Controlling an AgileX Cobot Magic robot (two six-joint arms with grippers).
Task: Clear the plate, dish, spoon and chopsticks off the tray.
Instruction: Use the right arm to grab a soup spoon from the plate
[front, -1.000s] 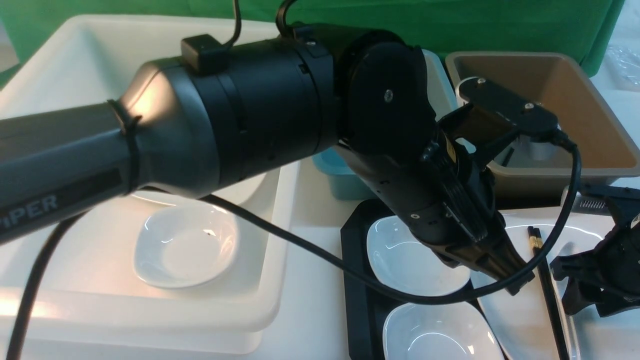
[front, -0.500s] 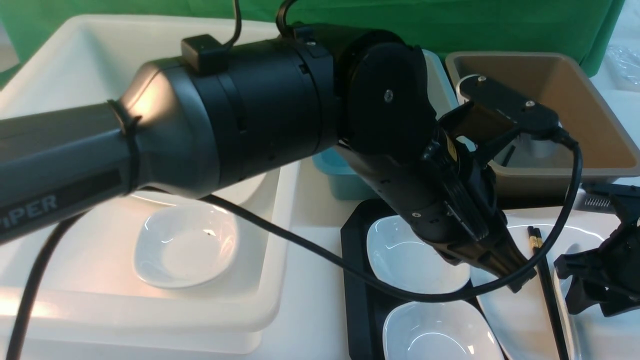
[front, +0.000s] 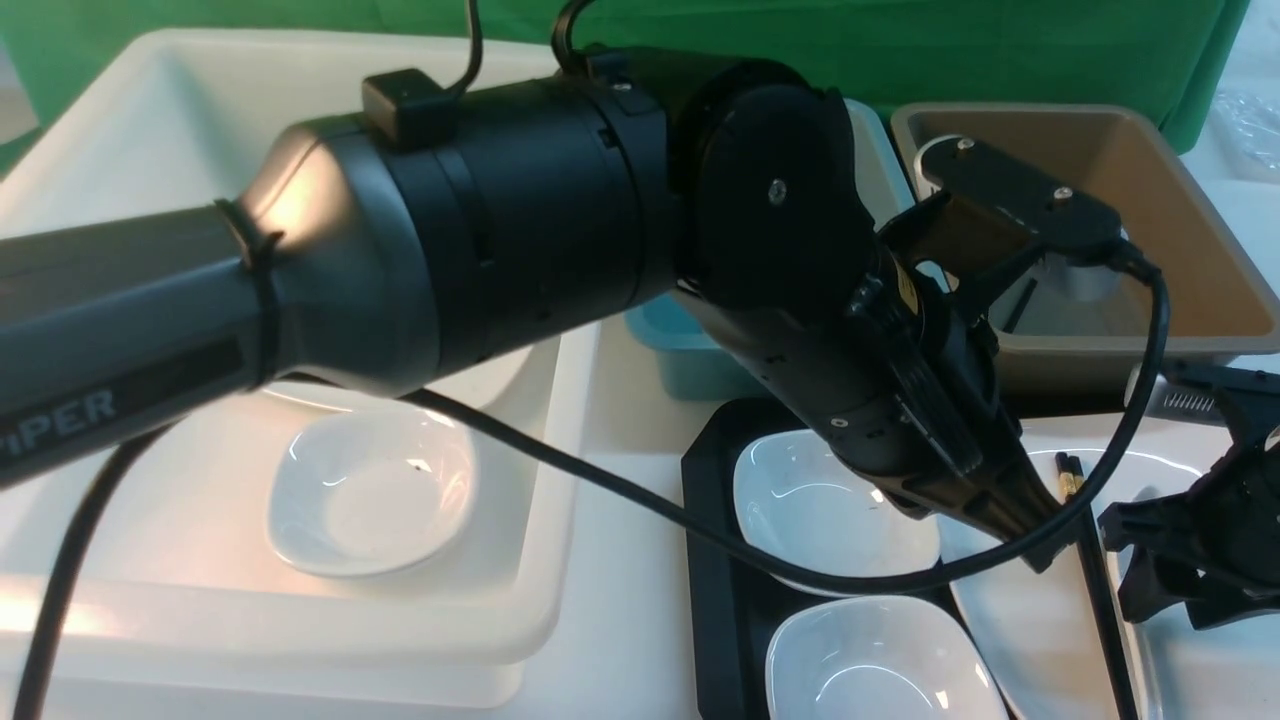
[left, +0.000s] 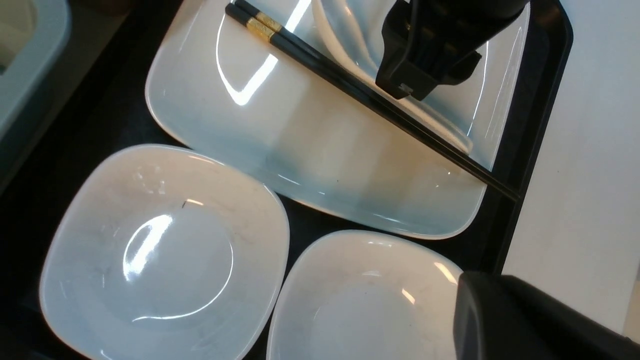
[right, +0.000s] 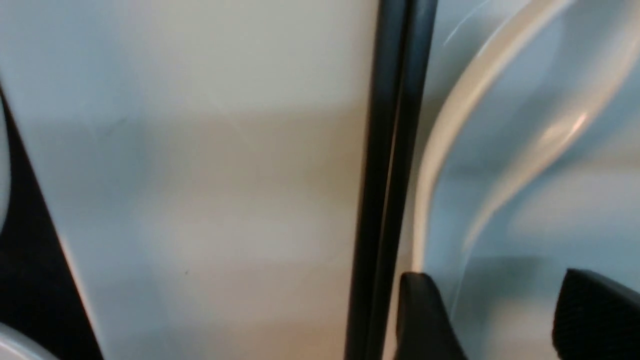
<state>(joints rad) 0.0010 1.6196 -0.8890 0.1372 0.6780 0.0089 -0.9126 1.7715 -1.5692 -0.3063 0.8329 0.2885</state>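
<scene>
A green cloth backs a white table crowded with tubs. At lower right of the front view sits the black tray (front: 712, 560), holding two small dishes (front: 820, 510) side by side and the large plate (front: 1040, 650). The chopsticks (front: 1100, 590) lie along the plate, and the spoon (left: 345, 40) rests on it just beside them.

Little has shifted over the last second. The left gripper (front: 1038, 550), jaws pressed together on nothing, has barely moved, hanging over the plate's edge beside the upper dish. The right gripper (right: 502, 320) at the far right edge has stayed nearly still. Its fingers (right: 425, 325) stand wide apart and hold nothing, set either side of the spoon's rim, with the chopsticks just outside one finger. The close view is blurred, so contact with the spoon cannot be told.

That suggests the spoon is the next item to go. Nothing has left the tray in this stretch, and a careless closing might catch the chopsticks too.
</scene>
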